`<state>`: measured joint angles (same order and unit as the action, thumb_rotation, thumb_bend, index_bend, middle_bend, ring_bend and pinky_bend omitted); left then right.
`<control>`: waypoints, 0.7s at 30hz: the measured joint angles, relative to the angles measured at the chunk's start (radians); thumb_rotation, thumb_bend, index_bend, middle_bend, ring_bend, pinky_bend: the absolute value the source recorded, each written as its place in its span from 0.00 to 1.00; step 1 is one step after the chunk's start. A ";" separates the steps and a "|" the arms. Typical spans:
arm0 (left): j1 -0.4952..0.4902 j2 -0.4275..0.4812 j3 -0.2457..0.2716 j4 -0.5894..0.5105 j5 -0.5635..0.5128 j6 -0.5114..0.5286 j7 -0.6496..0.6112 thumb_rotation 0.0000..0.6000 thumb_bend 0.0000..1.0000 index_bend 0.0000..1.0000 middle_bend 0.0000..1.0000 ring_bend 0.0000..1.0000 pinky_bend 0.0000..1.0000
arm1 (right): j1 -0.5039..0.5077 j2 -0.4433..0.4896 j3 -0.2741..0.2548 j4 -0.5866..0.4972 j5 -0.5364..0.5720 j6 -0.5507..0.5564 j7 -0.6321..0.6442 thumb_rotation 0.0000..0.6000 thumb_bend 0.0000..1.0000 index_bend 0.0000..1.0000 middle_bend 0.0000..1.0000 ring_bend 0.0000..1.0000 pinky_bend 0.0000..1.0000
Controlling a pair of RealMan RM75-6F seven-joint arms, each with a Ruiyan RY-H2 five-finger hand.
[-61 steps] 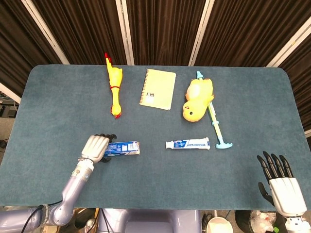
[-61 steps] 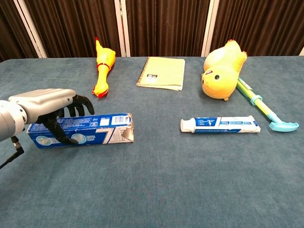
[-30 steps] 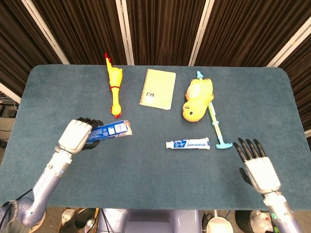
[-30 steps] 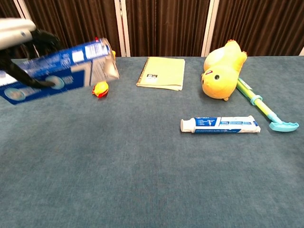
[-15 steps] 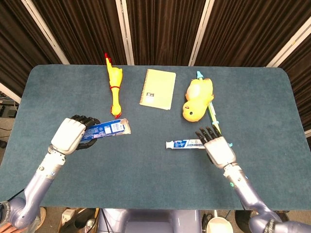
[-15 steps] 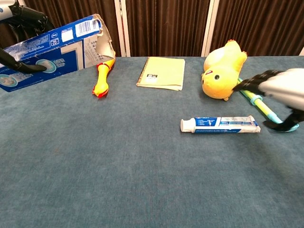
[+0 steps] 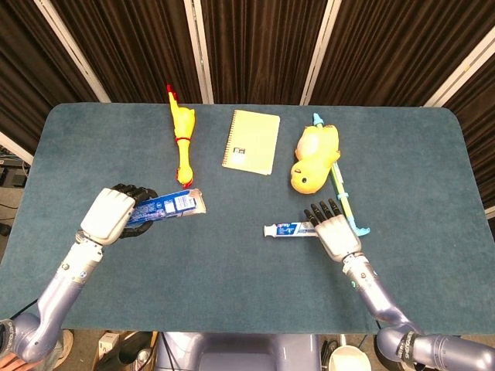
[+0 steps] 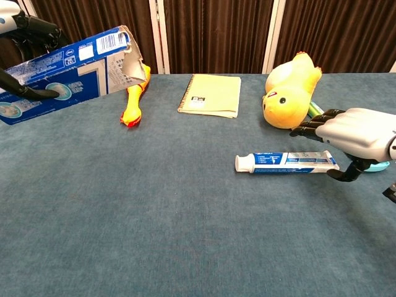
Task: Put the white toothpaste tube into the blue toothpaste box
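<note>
Toothpaste tube (image 7: 292,229) is lying flat on the bench (image 7: 247,294), its tail end directly under the right hand (image 7: 334,232), whose spread fingers are hovering palm-down. Left hand (image 7: 112,214) is gripping the blue toothpaste box (image 8: 68,71) aloft, open end tilting upward.

Open table (image 7: 232,270) lies between the lifted blue toothpaste box (image 7: 166,206) and the white toothpaste tube (image 7: 290,229), while the yellow duck toy (image 7: 313,158) and teal-handled stick (image 7: 344,202) crowd the tube's far side.
</note>
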<state>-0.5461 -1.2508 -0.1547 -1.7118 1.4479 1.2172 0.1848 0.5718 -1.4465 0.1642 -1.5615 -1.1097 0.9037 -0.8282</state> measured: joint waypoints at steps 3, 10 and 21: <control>-0.001 -0.002 0.000 0.001 -0.002 -0.001 0.000 1.00 0.31 0.38 0.50 0.46 0.48 | 0.003 -0.004 -0.011 0.017 0.012 0.000 0.004 1.00 0.40 0.09 0.12 0.09 0.06; -0.002 -0.007 0.000 0.005 -0.002 0.000 0.005 1.00 0.31 0.38 0.50 0.46 0.48 | 0.006 -0.024 -0.032 0.064 0.022 -0.001 0.036 1.00 0.40 0.23 0.26 0.23 0.21; -0.004 -0.015 0.001 0.011 -0.004 -0.001 -0.001 1.00 0.31 0.38 0.50 0.46 0.48 | 0.019 -0.069 -0.053 0.125 -0.039 0.014 0.125 1.00 0.42 0.61 0.59 0.56 0.55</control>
<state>-0.5497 -1.2661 -0.1533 -1.7012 1.4442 1.2166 0.1838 0.5907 -1.5155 0.1113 -1.4369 -1.1486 0.9182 -0.7027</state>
